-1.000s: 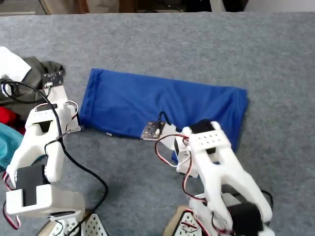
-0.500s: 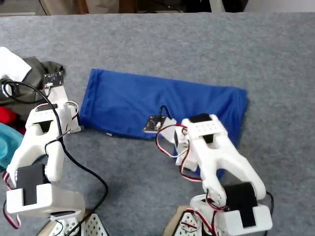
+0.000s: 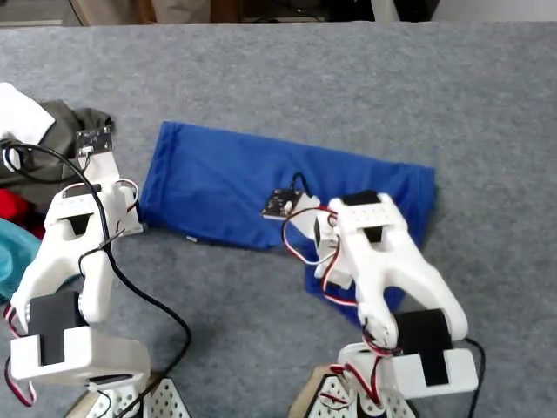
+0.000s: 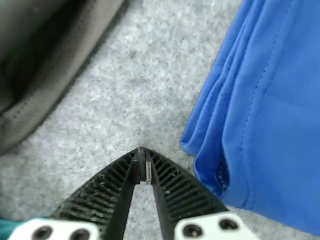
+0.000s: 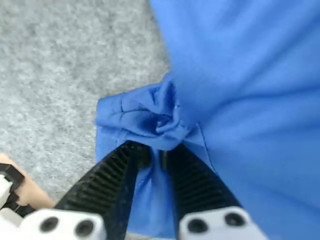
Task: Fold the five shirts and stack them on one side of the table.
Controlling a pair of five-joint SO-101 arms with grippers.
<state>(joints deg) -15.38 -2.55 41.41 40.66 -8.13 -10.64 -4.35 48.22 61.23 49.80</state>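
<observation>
Blue shirt (image 3: pixel 244 178): folded into a long band, lying flat across the middle of the grey felt-like surface (image 3: pixel 365 87). One narrow end points toward the heap of garments at the surface's left edge, the other toward the right. Its near long edge is gathered into a small crumpled knot.

Right pincer (image 5: pixel 152 152): jaws nearly together, clamped on that knot of blue fabric, on the right half of the shirt's near edge.

Left pincer (image 4: pixel 142 162): jaws fully together, tips touching, nothing between them. It sits over bare surface just beside the shirt's left end, not touching it.

Heap at left edge of surface: white garment (image 3: pixel 22 113) on an olive-grey garment (image 3: pixel 74 126). Red garment (image 3: pixel 13 205) and teal garment (image 3: pixel 16 252) lie nearer the arm bases. All are crumpled.
</observation>
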